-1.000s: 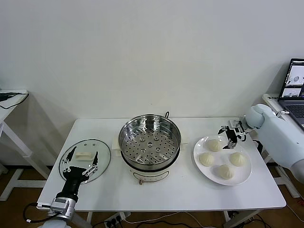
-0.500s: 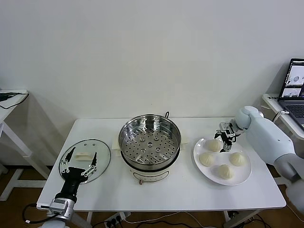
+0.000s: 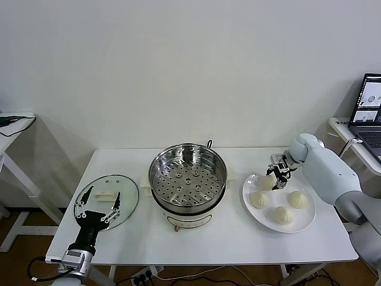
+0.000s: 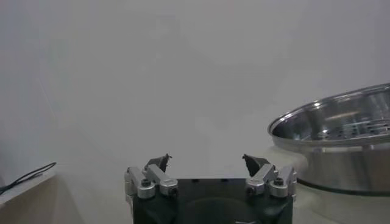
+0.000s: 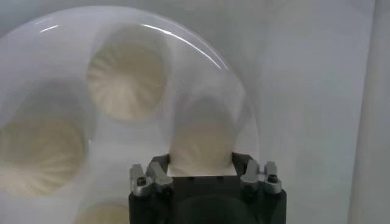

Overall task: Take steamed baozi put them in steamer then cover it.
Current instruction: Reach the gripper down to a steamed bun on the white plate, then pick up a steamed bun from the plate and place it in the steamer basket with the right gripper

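White table (image 3: 226, 238) against blank wall. Steamer (image 3: 187, 176) at centre, tray bare. Cover (image 3: 107, 199) flat on table to its left, left gripper (image 3: 99, 204) hovering over it, jaws spread wide, holding nothing. Plate (image 3: 303, 223) on right with four baozi (image 3: 280, 214). Right gripper (image 5: 203, 164) down on rear-left bun (image 5: 202, 146), fingers (image 5: 155, 173) starting to close on both sides.
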Robot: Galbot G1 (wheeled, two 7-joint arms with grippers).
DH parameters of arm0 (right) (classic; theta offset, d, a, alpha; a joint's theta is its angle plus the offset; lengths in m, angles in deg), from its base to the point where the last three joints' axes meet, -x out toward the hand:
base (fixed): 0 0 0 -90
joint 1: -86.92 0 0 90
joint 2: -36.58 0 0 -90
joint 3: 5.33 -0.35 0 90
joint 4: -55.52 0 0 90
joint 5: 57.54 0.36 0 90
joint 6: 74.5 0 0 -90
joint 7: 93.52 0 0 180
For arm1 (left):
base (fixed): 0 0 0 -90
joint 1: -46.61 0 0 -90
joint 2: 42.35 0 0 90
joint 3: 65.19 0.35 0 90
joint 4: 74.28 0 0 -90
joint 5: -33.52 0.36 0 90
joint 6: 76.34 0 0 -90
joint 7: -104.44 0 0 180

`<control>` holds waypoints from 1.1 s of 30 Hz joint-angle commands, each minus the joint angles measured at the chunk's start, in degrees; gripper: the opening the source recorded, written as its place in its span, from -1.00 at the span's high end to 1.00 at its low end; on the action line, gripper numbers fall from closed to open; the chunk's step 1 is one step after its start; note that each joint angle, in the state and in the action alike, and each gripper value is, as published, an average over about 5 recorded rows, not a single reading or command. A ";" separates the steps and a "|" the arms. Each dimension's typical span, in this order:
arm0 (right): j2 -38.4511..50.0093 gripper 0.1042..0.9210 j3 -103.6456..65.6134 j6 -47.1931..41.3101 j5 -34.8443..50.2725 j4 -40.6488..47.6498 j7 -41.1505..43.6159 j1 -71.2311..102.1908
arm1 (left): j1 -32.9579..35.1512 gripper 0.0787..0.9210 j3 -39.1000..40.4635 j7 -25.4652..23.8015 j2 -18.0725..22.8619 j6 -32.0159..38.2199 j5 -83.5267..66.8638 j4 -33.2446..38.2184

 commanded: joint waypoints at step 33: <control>20.16 -0.30 42.00 11.91 25.49 -51.63 4.04 -44.61 | 1.55 -0.77 0.36 0.54 -0.58 -0.60 0.38 2.81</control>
